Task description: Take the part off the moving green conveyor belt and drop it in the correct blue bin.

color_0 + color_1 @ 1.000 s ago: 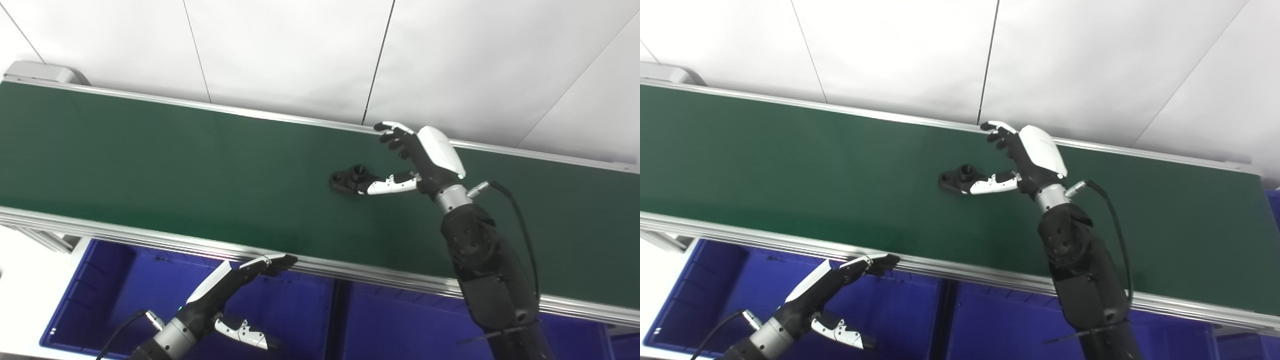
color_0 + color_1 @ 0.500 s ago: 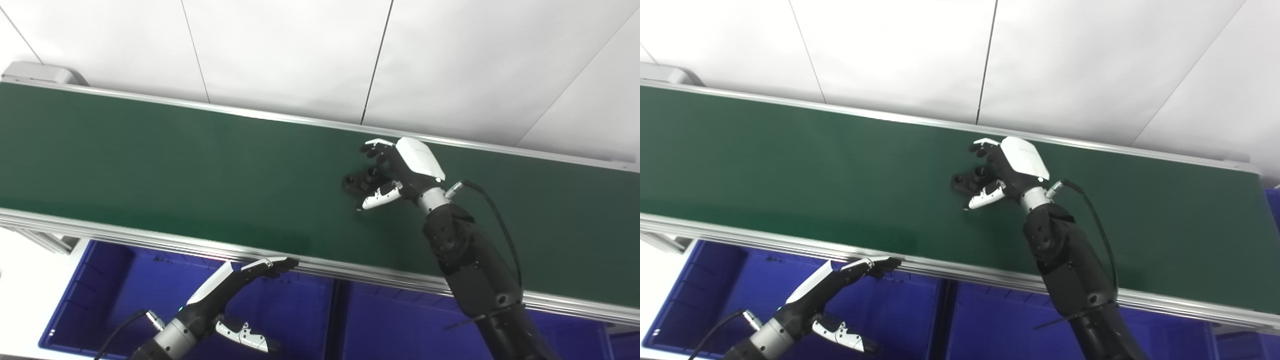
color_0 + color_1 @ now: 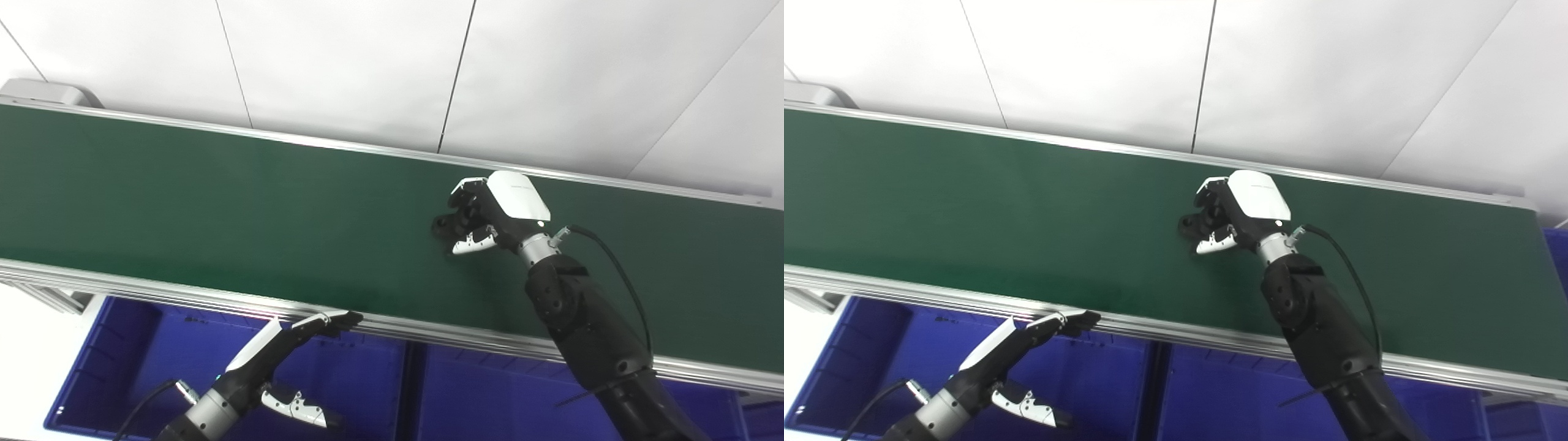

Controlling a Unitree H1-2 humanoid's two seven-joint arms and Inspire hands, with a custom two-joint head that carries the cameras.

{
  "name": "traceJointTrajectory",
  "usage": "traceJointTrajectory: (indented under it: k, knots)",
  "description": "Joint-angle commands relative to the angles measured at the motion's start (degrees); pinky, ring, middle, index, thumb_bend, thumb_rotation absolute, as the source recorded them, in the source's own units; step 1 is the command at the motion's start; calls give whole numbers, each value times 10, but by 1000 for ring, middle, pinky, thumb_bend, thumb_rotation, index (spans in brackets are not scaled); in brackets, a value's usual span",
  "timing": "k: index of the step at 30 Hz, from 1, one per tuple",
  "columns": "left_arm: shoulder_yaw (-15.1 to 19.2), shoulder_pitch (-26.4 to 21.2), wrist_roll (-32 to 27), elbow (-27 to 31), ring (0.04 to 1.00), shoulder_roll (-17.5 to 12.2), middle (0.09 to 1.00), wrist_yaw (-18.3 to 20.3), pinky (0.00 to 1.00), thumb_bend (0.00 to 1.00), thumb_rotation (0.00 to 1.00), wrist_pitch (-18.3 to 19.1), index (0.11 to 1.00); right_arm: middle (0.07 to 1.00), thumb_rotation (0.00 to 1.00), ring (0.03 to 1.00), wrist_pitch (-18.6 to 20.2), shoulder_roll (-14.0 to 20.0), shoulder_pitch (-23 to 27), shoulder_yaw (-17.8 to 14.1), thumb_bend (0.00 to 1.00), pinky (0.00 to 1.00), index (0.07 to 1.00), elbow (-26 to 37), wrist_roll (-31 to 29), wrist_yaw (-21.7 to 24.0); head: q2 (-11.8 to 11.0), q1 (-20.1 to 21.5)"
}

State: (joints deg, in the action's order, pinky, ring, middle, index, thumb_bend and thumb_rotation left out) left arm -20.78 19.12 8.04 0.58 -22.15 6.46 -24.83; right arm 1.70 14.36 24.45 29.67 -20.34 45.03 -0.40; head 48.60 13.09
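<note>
A small black part (image 3: 443,225) lies on the green conveyor belt (image 3: 245,208), right of its middle. My right hand (image 3: 490,214) is curled over it, fingers closed round the part and the thumb under its near side. Most of the part is hidden by the fingers; only its left end shows (image 3: 1188,224). My left hand (image 3: 288,343) hovers low in front of the belt's near rail, above the left blue bin (image 3: 122,367), fingers stretched out and apart, holding nothing.
An aluminium rail (image 3: 153,294) edges the belt's near side. A second blue bin (image 3: 490,398) sits right of the first, below the belt. A further blue bin (image 3: 1557,257) shows at the right edge. White wall panels stand behind the belt.
My right hand dropped onto the part and closed its fingers round it, from wide open a second ago. The part drifted rightwards on the belt. The left hand stayed put.
</note>
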Motion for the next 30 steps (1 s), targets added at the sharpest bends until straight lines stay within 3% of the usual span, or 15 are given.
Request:
traceJointTrajectory:
  k: [1, 4, 5, 7, 10, 18, 25, 30]
  knots:
    - [4, 4, -10, 16, 831, -4, 849, -1, 783, 893, 319, -21, 832, 450, 0, 331, 8, 5, -4, 12, 527, 250, 502, 7, 22, 18, 1, -1]
    - [5, 4, -15, 16, 825, -3, 847, 0, 776, 891, 327, -21, 832, 467, 0, 265, 13, 12, -5, 18, 529, 197, 486, 21, 49, 13, 1, 0]
    - [5, 4, -17, 16, 822, -2, 846, 0, 774, 892, 329, -21, 831, 433, 0, 269, 16, 13, -5, 20, 525, 204, 497, 24, 57, 12, 2, -2]
    - [4, 1, -15, 16, 817, -4, 846, -2, 768, 886, 329, -21, 835, 463, 0, 259, 21, 12, -6, 18, 529, 195, 486, 27, 65, 12, 2, -2]
    - [4, 1, -17, 16, 810, -5, 843, -1, 760, 886, 323, -21, 835, 400, 0, 250, 22, 11, -7, 17, 524, 189, 500, 29, 74, 14, 3, -2]
    - [6, 0, -14, 18, 808, -3, 844, -1, 750, 888, 336, -21, 833, 402, 0, 269, 27, 18, -16, 18, 522, 200, 511, 61, 87, 35, 5, -2]
    - [7, 5, -24, 21, 814, -2, 846, 4, 758, 888, 321, -21, 835, 408, 0, 205, 22, 23, -48, -7, 524, 142, 515, 143, 71, 45, 10, -3]
    - [10, 8, -23, 26, 811, -2, 845, 6, 748, 888, 316, -21, 833, 439, 0, 240, 48, 19, -80, -36, 527, 176, 511, 246, 73, 81, 14, -1]
